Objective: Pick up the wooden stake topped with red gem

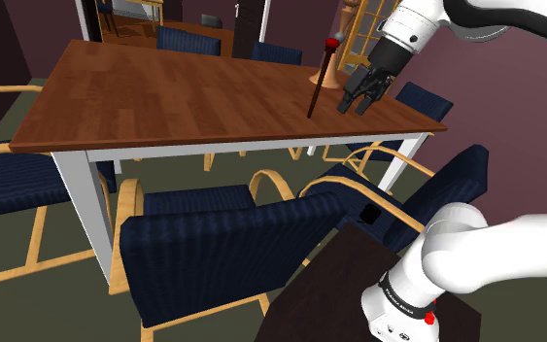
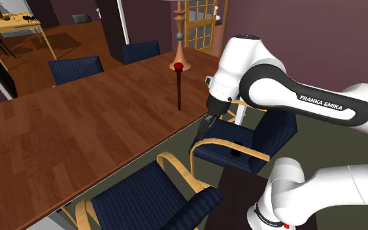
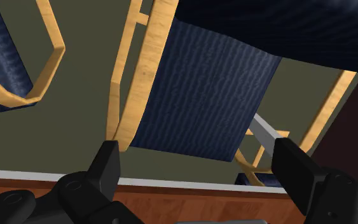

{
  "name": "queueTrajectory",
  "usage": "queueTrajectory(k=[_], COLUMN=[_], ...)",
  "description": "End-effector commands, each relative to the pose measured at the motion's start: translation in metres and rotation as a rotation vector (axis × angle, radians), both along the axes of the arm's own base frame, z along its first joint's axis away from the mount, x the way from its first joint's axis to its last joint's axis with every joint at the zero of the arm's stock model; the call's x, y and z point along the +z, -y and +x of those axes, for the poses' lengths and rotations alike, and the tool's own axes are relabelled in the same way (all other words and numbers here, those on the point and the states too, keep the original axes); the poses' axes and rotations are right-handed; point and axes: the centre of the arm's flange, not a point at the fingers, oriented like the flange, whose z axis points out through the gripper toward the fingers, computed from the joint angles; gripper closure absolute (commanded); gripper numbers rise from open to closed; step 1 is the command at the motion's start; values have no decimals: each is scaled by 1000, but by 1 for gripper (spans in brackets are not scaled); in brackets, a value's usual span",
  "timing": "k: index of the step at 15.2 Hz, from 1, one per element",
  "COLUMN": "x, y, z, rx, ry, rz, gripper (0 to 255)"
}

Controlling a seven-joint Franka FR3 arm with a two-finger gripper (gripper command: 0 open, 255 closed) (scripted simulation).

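Stake [image 1: 322, 80] near spread fingers [image 3: 105, 167], apart

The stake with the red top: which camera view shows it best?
The second exterior view: the stake stands whole and upright on the table, its red top clear. The shoulder view shows it too, slimmer and slanted, its top against background clutter, near the gripper. The wrist view faces chairs past the table edge.

White capital letters reading "FRANKA EMIKA" run along the dark band of the robot arm [image 2: 319, 106].
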Motion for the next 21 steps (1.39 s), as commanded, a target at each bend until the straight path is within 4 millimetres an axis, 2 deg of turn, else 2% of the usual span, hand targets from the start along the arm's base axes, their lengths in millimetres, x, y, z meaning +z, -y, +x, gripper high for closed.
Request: queueTrajectory(k=[1, 11, 21], x=[0, 11, 38], y=[0, 61, 124], z=[0, 85, 164], rx=[0, -72, -144], ry=[0, 28, 56], rz=[0, -218, -436], gripper=[0, 0, 0])
